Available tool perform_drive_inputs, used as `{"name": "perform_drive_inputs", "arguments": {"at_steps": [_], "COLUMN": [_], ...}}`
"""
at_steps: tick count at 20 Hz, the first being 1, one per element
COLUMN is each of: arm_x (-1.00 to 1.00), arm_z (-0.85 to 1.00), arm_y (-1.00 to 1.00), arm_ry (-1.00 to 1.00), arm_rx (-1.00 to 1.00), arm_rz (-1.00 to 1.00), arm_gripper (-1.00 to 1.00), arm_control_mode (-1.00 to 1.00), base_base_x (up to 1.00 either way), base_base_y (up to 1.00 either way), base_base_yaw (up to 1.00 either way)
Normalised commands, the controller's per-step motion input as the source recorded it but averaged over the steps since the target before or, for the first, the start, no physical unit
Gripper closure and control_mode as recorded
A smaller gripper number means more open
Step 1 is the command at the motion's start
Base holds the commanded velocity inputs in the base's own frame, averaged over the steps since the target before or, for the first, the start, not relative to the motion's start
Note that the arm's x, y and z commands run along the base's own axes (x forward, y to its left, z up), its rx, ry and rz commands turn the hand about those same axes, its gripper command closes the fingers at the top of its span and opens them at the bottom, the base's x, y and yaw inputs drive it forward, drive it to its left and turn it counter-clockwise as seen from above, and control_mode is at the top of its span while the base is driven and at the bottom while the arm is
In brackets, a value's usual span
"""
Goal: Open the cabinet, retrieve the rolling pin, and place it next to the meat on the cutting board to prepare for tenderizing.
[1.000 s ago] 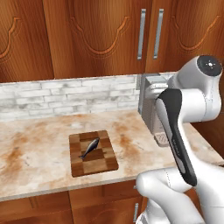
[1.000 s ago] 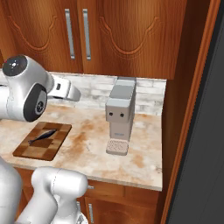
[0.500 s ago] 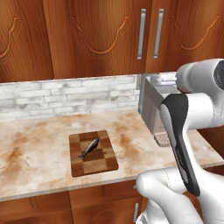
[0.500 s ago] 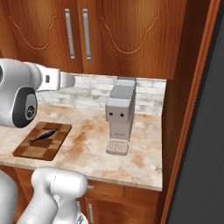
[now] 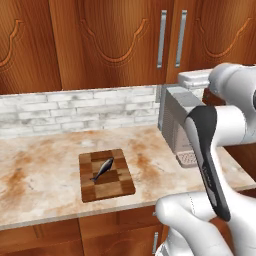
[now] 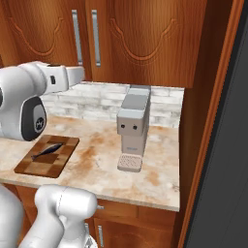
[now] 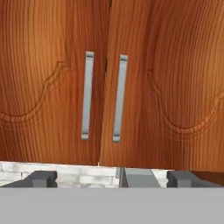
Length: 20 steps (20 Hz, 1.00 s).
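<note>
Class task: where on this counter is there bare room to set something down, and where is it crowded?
Free: the counter left of the cutting board, and between board and coffee machine. Crowded: the right end, around the machine.

My two base cameras look forward and down from behind my arm, left and right, at middling range; both take in the cutting board [image 5: 106, 174] [image 6: 46, 155], coffee machine [image 5: 178, 122] [image 6: 133, 127] and counter [image 5: 40, 175] [image 6: 160, 167]. My hand camera faces two cabinet doors [image 7: 52, 83] squarely, close up.
</note>
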Motion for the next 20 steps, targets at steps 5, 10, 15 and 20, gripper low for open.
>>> {"name": "perform_drive_inputs", "arguments": {"at_steps": [5,10,15,20], "arm_x": [0.28,0.46,0.37,0.35], "arm_z": [0.13,0.00,-0.03,-0.02], "arm_y": [-0.18,-0.03,0.00,-0.01], "arm_ry": [-0.08,-0.01,-0.03,-0.06], "arm_rx": [0.00,0.00,0.00,0.00], "arm_rz": [0.08,0.07,0.04,0.00], "arm_gripper": [-1.00,-1.00,-1.00,-1.00], "arm_control_mode": [-1.00,-1.00,-1.00,-1.00], "base_base_x": [0.00,0.00,0.00,0.00], "base_base_y": [0.00,0.00,0.00,0.00], "base_base_yaw": [0.00,0.00,0.00,0.00]}}
